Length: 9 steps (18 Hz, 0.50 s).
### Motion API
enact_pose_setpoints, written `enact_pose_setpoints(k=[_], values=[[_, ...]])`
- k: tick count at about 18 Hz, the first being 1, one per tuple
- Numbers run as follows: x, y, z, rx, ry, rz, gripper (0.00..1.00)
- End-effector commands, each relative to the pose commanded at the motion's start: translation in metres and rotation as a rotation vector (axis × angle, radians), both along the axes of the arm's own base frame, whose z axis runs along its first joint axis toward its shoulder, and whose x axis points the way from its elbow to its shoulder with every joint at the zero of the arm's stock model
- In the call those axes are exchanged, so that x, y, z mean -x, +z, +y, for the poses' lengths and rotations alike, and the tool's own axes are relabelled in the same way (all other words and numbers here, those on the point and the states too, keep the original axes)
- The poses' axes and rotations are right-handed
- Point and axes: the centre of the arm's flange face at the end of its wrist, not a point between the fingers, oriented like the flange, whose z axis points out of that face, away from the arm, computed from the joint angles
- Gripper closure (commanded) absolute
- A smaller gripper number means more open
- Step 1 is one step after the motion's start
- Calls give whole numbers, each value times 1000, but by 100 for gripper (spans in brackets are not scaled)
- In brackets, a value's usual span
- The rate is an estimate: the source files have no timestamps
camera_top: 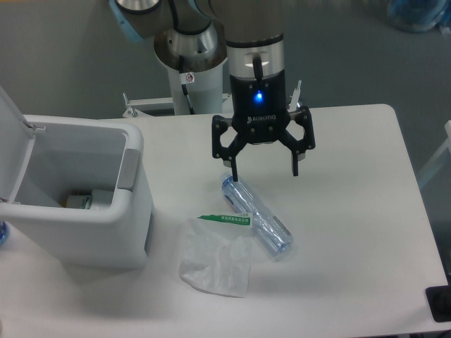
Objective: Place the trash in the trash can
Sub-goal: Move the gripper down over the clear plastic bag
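A: Item one: we logged the black two-finger tool [264, 169] spread wide, holding nothing, above the cap end of the clear crinkled plastic bottle [256, 218] lying on the white worktop [352, 211].

B: Item two: crumpled translucent wrapper [215, 260] touching it; boxy white trash can [77, 211] left, lid open.

A: Risk, we judged: the slick bottle rolling from the closing fingers, or dragging the wrapper.

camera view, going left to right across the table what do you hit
bin → wrapper → bottle; the open gripper hangs above the bottle's far end, so I leave it out of the order.
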Motion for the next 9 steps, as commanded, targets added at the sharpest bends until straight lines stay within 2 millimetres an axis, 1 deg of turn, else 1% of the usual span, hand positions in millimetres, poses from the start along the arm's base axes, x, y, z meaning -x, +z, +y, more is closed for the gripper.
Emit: enact_pose_setpoints(k=[3, 4, 6, 7, 9], values=[[5, -6, 4, 13, 0, -3, 0], [5, -11, 7, 18, -1, -10, 0], [11, -29, 12, 38, -1, -24, 0], [13, -36, 14, 46, 1, -26, 0], [10, -51, 19, 56, -8, -34, 0]])
